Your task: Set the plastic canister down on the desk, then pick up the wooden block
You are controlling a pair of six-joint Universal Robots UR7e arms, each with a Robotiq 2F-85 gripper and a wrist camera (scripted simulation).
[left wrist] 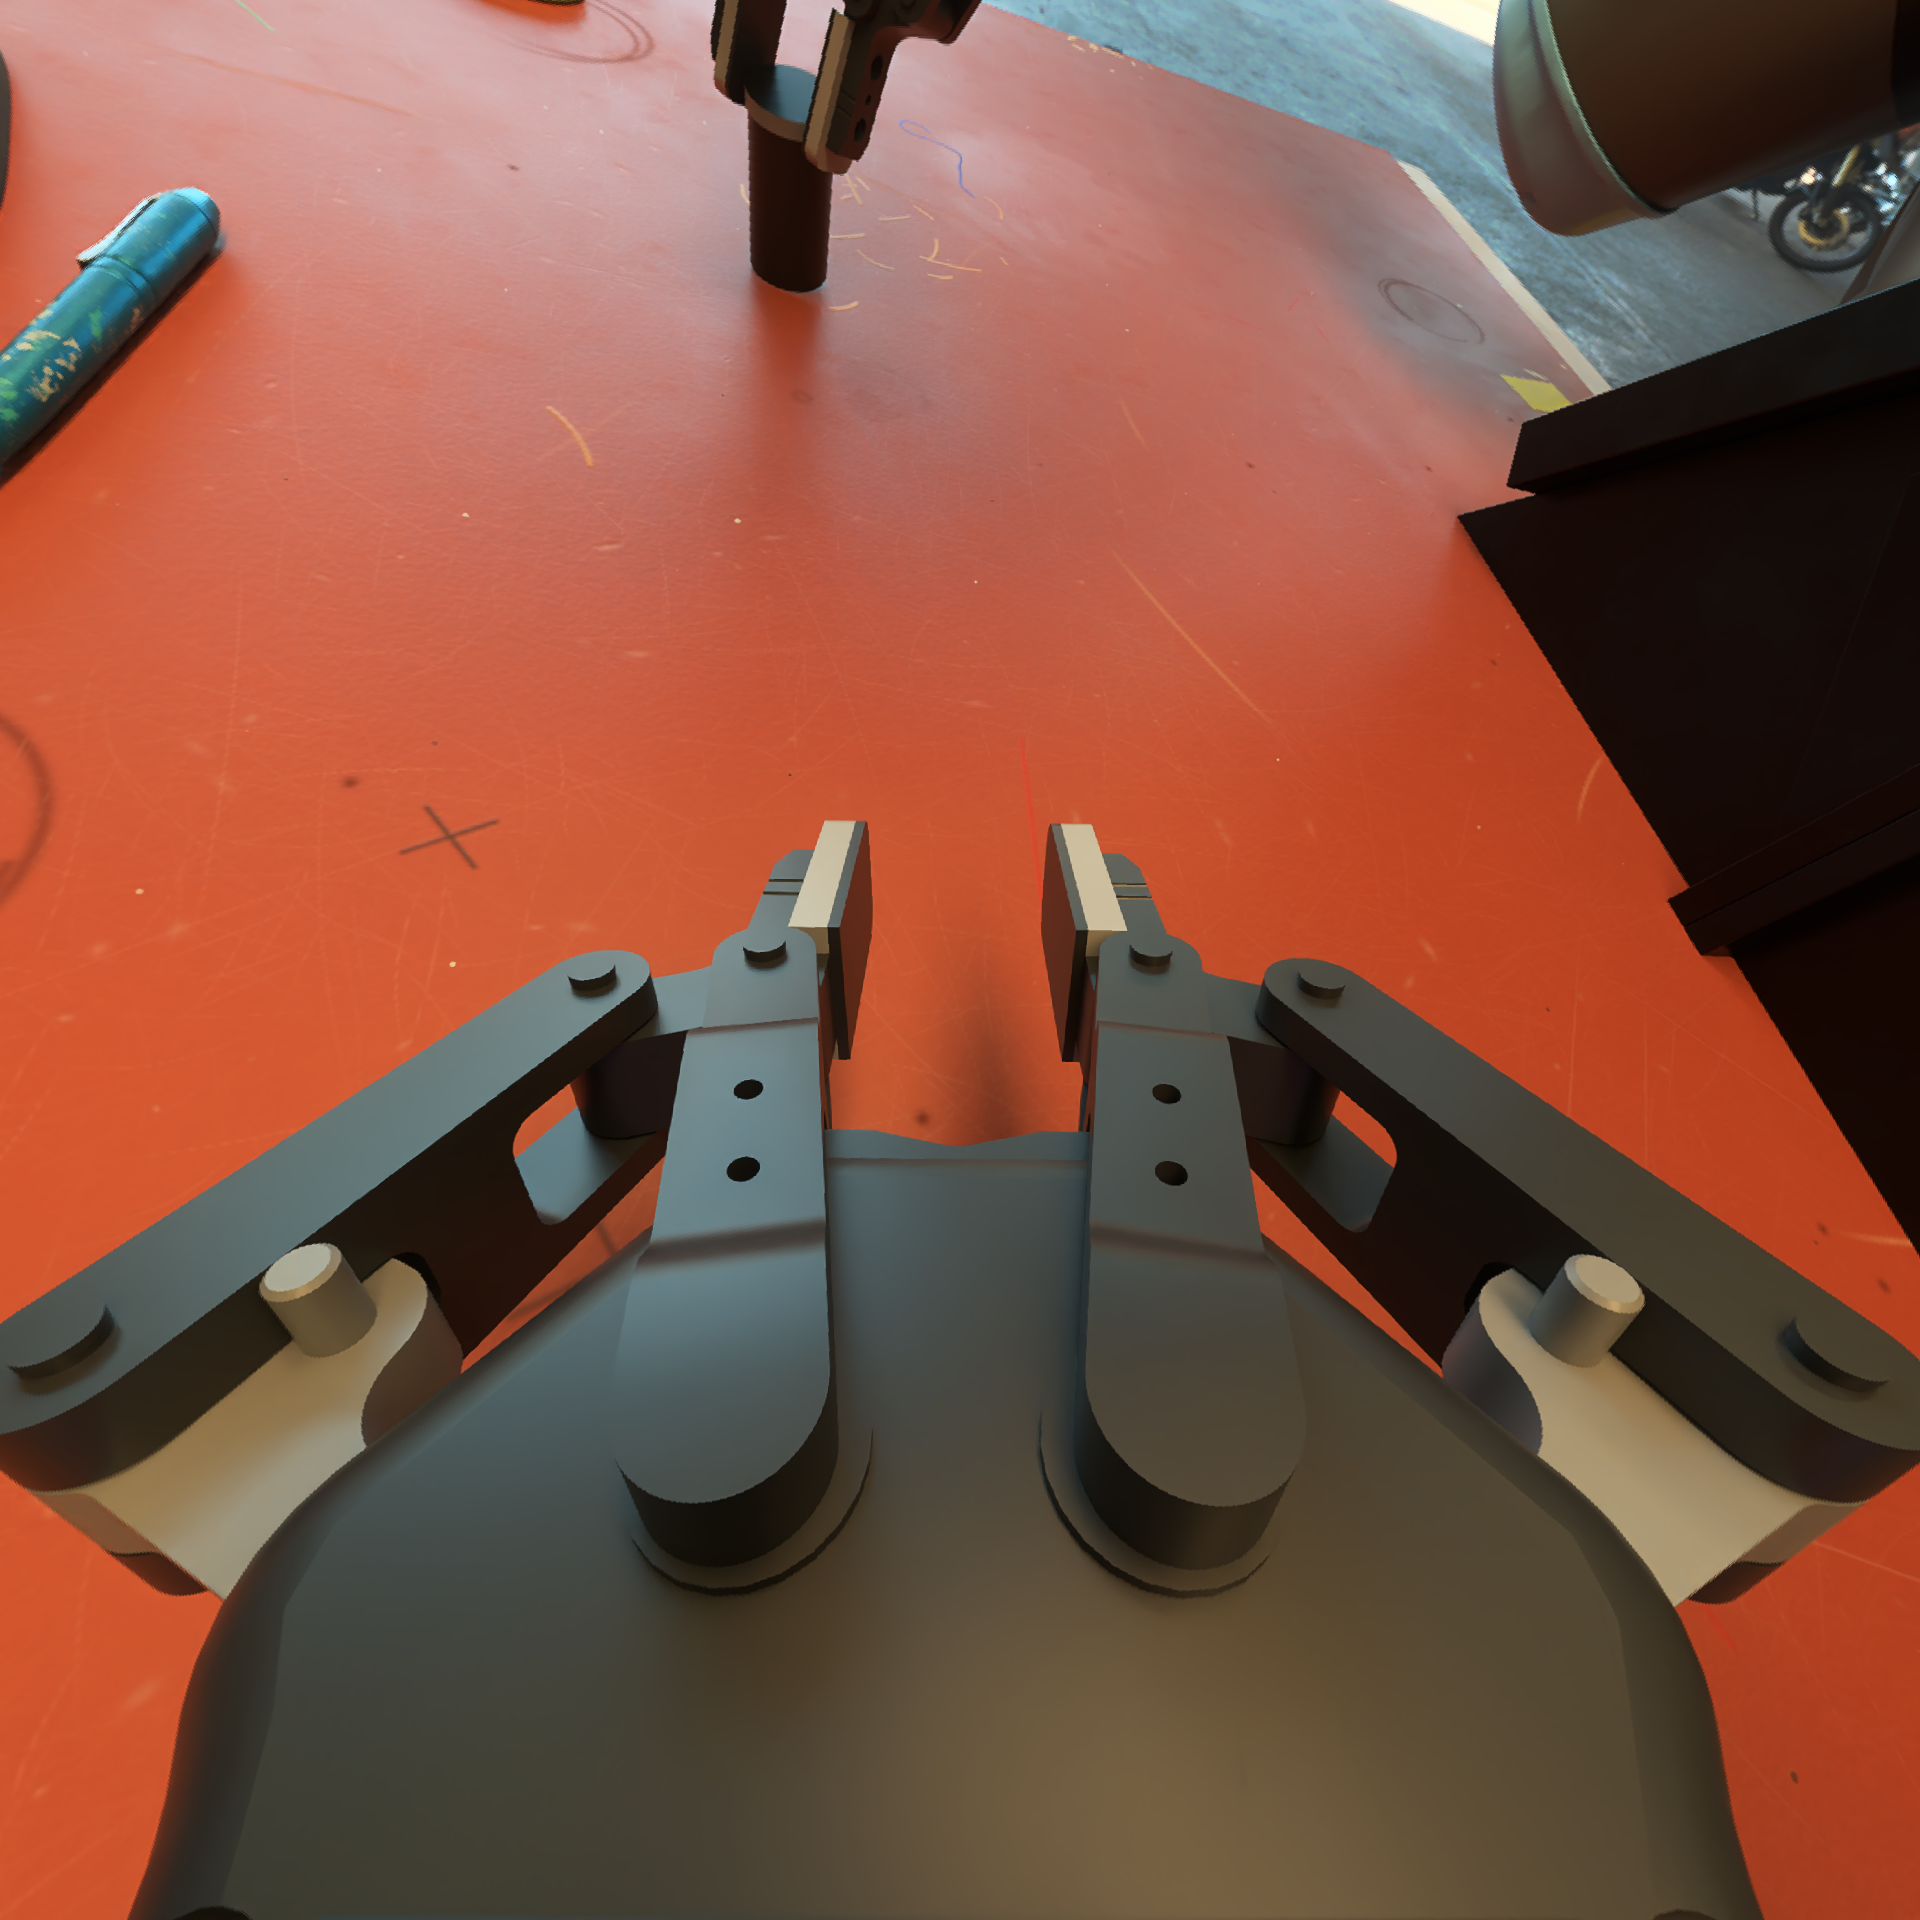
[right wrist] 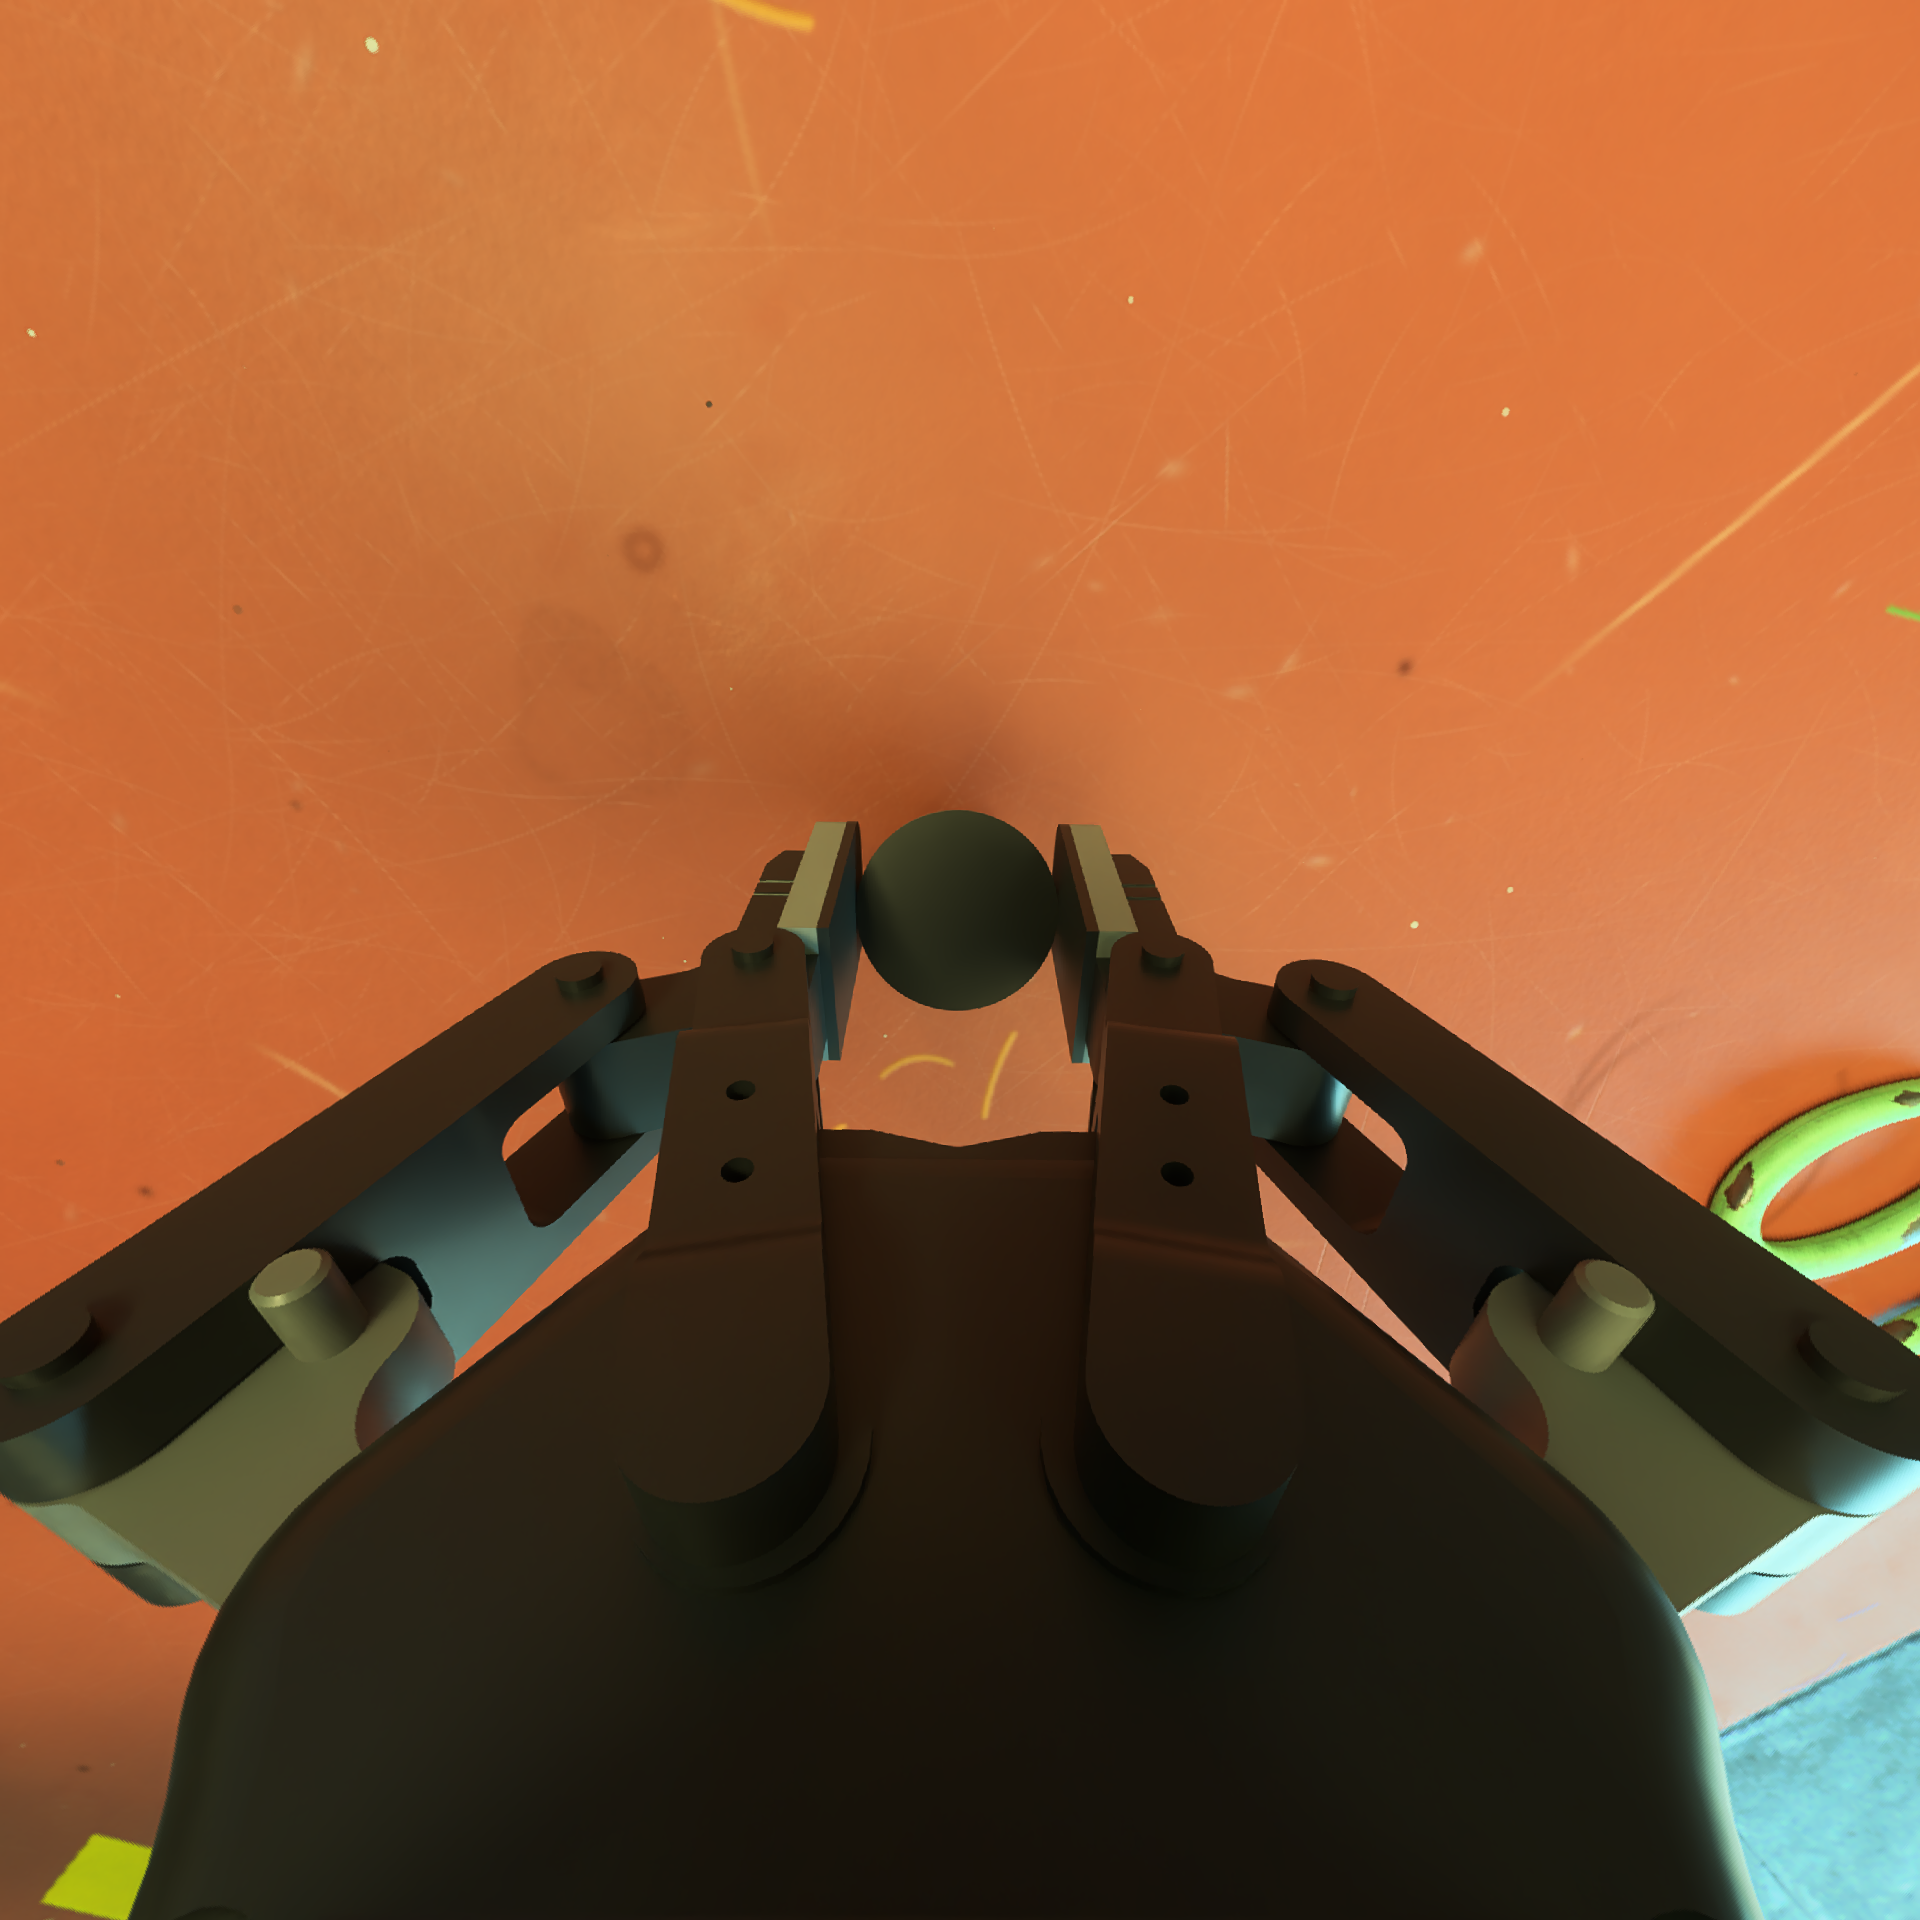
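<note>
The plastic canister [left wrist: 788,218] is a dark upright cylinder; its base appears to rest on the red desk [left wrist: 935,582] at the far middle. My right gripper [left wrist: 795,94] is shut on its upper part. In the right wrist view I look straight down on the canister's round top [right wrist: 956,909], with my right gripper [right wrist: 956,883] pressing a pad on each side. My left gripper [left wrist: 956,883] is open and empty, low over bare desk, well in front of the canister. No wooden block shows in either view.
A blue marker pen [left wrist: 104,301] lies at the far left. A black box-like structure [left wrist: 1745,623] stands on the right, beside the desk's right edge [left wrist: 1496,260]. A green ring [right wrist: 1839,1184] lies to the right of my right gripper.
</note>
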